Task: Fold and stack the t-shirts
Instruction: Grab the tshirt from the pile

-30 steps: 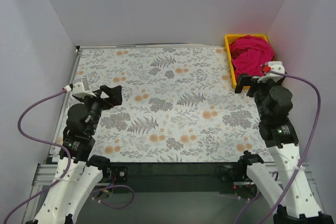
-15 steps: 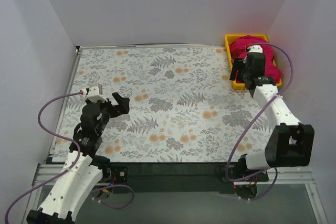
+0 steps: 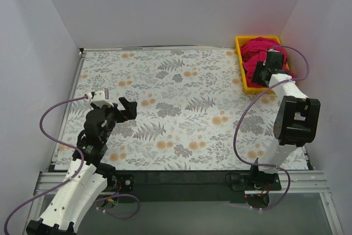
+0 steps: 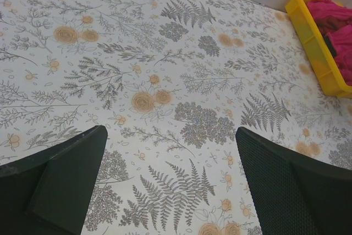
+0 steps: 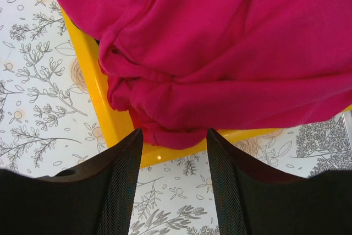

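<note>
**Right arm at the bin**

Low on the left of the top view, the left gripper (image 3: 127,108) hovers over the floral table (image 3: 181,97), its fingers wide apart and empty. At upper right, the right gripper (image 5: 173,136) hangs over the near rim of the yellow bin (image 3: 242,64), fingers parted and gripping nothing. The t-shirts (image 3: 257,47) lie bunched inside that bin.

Magenta t-shirts (image 5: 220,53), yellow bin (image 5: 104,108), floral table (image 3: 176,108)
</note>
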`<act>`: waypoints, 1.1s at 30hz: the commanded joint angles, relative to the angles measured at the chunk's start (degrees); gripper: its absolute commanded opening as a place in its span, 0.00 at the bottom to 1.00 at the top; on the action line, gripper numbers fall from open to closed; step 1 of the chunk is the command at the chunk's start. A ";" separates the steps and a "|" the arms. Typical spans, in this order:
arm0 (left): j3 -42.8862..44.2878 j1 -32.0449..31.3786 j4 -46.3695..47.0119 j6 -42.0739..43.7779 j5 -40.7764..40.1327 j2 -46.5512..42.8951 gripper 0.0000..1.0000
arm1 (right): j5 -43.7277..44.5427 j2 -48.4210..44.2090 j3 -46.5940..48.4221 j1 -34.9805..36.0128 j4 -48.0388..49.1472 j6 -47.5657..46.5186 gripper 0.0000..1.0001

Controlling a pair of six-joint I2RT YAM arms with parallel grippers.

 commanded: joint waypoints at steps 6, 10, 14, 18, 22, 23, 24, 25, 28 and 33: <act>-0.54 -0.34 1.45 1.34 0.62 0.68 0.98 | -1.09 5.28 5.10 0.18 1.10 -0.71 0.49; -0.72 -0.43 1.53 1.69 0.53 1.03 0.98 | -0.13 6.42 4.39 0.09 1.10 -0.80 0.43; -0.72 -0.43 1.62 1.61 0.62 0.94 0.98 | -0.82 6.16 3.69 0.09 1.10 -1.76 0.23; -0.72 -0.43 1.71 1.70 0.88 0.94 0.98 | -1.35 3.80 3.86 0.18 1.10 -2.82 0.01; -0.72 -0.43 1.62 1.78 0.89 0.94 0.98 | -2.58 -2.16 4.65 0.79 0.66 -3.61 0.01; -0.72 -0.43 1.62 1.78 0.80 0.86 0.97 | -2.76 -3.40 5.00 1.58 0.48 -3.87 0.01; -0.80 -0.43 1.62 1.78 0.88 0.86 0.97 | -3.02 -4.55 6.23 2.28 -0.22 -4.31 0.01; -0.72 -0.43 1.80 1.70 0.80 0.86 0.97 | -3.63 -6.56 6.93 3.94 -0.57 -4.31 0.01; -0.72 -0.43 1.71 1.70 0.88 0.77 0.97 | -5.04 -9.64 10.87 10.42 -2.33 -5.10 0.01; -0.63 -0.43 1.62 1.87 -0.08 0.24 0.97 | -5.22 -9.23 19.31 24.94 -5.57 -5.02 0.01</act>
